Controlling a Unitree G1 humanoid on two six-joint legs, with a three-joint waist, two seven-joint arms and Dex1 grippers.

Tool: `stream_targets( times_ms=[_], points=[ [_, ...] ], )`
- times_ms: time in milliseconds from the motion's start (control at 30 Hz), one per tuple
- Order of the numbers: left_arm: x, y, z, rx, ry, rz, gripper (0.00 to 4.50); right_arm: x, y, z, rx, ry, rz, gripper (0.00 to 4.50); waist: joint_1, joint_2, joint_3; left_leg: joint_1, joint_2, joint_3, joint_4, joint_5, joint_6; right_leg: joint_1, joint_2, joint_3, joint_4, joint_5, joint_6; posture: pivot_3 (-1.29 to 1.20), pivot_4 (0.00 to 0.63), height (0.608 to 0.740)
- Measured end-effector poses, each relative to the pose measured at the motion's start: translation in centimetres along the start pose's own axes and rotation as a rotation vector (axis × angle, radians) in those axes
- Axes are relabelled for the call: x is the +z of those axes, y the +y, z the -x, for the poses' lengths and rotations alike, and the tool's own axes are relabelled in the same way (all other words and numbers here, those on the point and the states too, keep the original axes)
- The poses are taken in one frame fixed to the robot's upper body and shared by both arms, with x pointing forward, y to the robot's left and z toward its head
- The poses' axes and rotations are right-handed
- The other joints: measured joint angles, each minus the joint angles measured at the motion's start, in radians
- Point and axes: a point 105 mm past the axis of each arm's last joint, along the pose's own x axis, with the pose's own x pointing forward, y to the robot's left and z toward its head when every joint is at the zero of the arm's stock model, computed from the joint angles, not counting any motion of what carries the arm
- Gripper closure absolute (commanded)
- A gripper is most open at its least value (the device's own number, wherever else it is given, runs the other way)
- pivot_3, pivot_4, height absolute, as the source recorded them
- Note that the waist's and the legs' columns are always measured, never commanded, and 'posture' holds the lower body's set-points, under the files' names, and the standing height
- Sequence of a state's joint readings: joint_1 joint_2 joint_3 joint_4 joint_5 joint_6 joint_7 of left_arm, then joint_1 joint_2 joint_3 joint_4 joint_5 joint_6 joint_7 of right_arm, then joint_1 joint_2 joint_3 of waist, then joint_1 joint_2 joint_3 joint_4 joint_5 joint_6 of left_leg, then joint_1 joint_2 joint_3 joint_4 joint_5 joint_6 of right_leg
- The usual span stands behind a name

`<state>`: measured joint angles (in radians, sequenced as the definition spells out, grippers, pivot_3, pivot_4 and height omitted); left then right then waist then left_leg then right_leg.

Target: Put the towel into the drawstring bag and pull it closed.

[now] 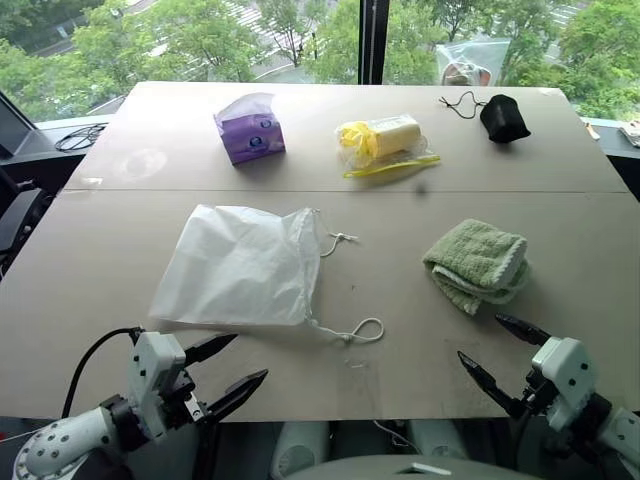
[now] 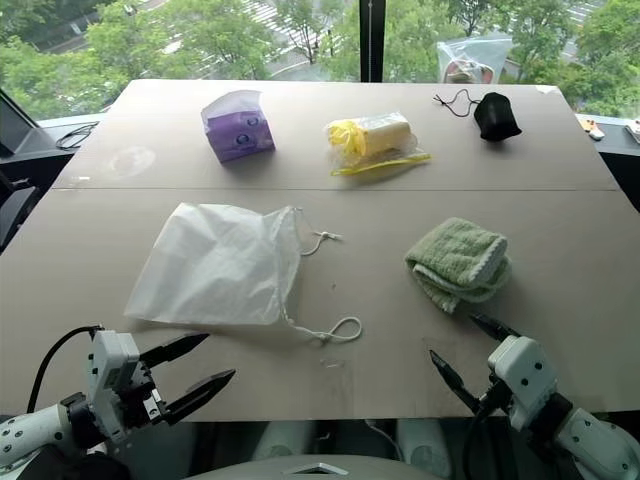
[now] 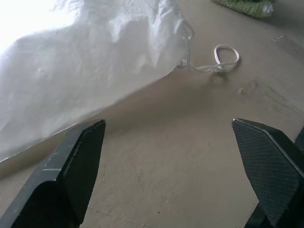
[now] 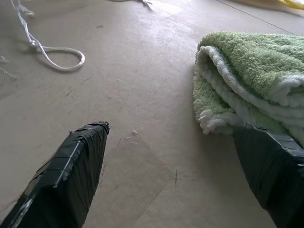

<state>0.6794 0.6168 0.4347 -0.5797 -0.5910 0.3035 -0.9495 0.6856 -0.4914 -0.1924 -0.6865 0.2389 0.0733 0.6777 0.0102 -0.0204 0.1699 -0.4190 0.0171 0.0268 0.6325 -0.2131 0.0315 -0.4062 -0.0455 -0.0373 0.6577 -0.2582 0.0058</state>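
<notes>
The towel lay folded on the worktop just ahead of my right gripper, soft and light, best pinched across its thick folded edge. The bag lay flat before my left gripper, thin and limp, its mouth hard to make out. Both pairs of fingers stood wide apart, empty

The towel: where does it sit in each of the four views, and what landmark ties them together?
Left eye view: the light green towel lies on the table, right of centre.
Right eye view: same spot, right of centre.
Left wrist view: a green sliver at the far edge.
Right wrist view: large, its near edge just beyond one finger.
Shared landmark: the looped white cord of the drawstring bag.
</notes>
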Motion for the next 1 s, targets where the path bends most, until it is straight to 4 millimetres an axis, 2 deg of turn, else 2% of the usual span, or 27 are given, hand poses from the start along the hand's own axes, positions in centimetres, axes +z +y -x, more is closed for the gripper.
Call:
stream_targets(
  times_ms=[100,133,167,233,400,533,667,733,767,833,1000],
  points=[
    [0.5,0.4,-0.4,0.027,-0.026,0.008,0.11,0.6,0.0,-0.4,0.035,-0.022,0.021,0.0,0.0,0.001,0.0,0.001,0.0,0.0,0.0,0.0,0.0,0.0,0.0,0.0,0.0,0.0,0.0,0.0,0.15,0.74],
    [1.9,1.1,-1.3,0.067,-0.097,0.015,0.11,1.7,0.1,-1.2,0.098,-0.069,0.063,0.0,0.001,0.001,0.002,0.001,0.0,0.0,0.002,0.0,0.0,0.001,0.0,0.0,0.002,0.0,0.0,0.0,0.15,0.74],
    [4.3,1.4,-2.5,0.088,-0.193,0.012,0.11,3.4,0.1,-2.0,0.155,-0.136,0.118,0.0,0.003,-0.001,0.003,0.001,0.0,0.0,0.004,0.0,0.0,0.001,0.0,-0.001,0.004,0.0,0.001,0.0,0.15,0.74],
    [7.1,1.1,-3.4,0.104,-0.27,-0.007,0.11,6.0,0.3,-2.4,0.203,-0.232,0.18,0.0,0.005,-0.003,0.002,0.004,0.001,-0.002,0.006,0.0,0.0,0.006,0.0,-0.004,0.004,0.0,0.001,0.0,0.15,0.74],
    [8.4,2.2,-6.0,0.197,-0.163,0.034,0.11,8.3,0.1,-3.5,0.256,-0.309,0.167,0.0,0.006,-0.002,0.003,0.005,0.001,-0.002,0.006,0.003,0.005,0.01,0.002,-0.005,0.004,0.0,0.001,0.0,0.15,0.74],
    [10.3,3.1,-9.4,0.245,-0.111,0.037,0.11,9.2,-1.2,-4.6,0.212,-0.283,0.211,0.0,0.009,-0.004,0.003,0.004,0.0,-0.002,0.008,0.003,0.005,0.01,0.003,-0.005,0.004,0.003,0.005,0.0,0.15,0.74],
    [10.8,3.2,-12.0,0.297,-0.076,0.071,0.11,9.2,-1.3,-5.0,0.21,-0.27,0.212,0.0,0.008,-0.005,0.003,0.003,0.0,-0.002,0.009,0.003,0.005,0.01,0.004,-0.004,0.004,0.003,0.005,0.0,0.15,0.74],
    [10.4,3.7,-12.8,0.359,-0.002,0.044,0.11,9.2,-1.3,-5.1,0.204,-0.266,0.215,0.0,0.006,-0.005,0.003,0.004,0.0,-0.002,0.008,0.003,0.005,0.01,0.005,-0.003,0.005,0.003,0.005,0.0,0.15,0.74],
    [10.0,4.3,-13.0,0.401,0.04,0.028,0.62,9.2,-1.2,-5.2,0.204,-0.265,0.217,0.0,0.005,-0.005,0.003,0.004,0.0,-0.002,0.008,0.003,0.005,0.01,0.005,-0.003,0.005,0.003,0.005,0.0,0.15,0.74],
    [9.4,5.0,-13.2,0.463,0.093,0.017,1.35,9.2,-1.3,-5.2,0.201,-0.261,0.221,0.0,0.004,-0.005,0.003,0.004,0.001,-0.002,0.008,0.003,0.005,0.01,0.006,-0.003,0.005,0.003,0.005,0.0,0.15,0.74],
    [9.0,5.5,-13.1,0.482,0.156,-0.058,4.0,8.9,-1.6,-5.4,0.193,-0.249,0.212,0.0,0.005,-0.005,0.003,0.004,0.001,-0.002,0.008,0.003,0.004,0.01,0.005,-0.003,0.005,0.003,0.005,0.0,0.15,0.74]
  ],
)
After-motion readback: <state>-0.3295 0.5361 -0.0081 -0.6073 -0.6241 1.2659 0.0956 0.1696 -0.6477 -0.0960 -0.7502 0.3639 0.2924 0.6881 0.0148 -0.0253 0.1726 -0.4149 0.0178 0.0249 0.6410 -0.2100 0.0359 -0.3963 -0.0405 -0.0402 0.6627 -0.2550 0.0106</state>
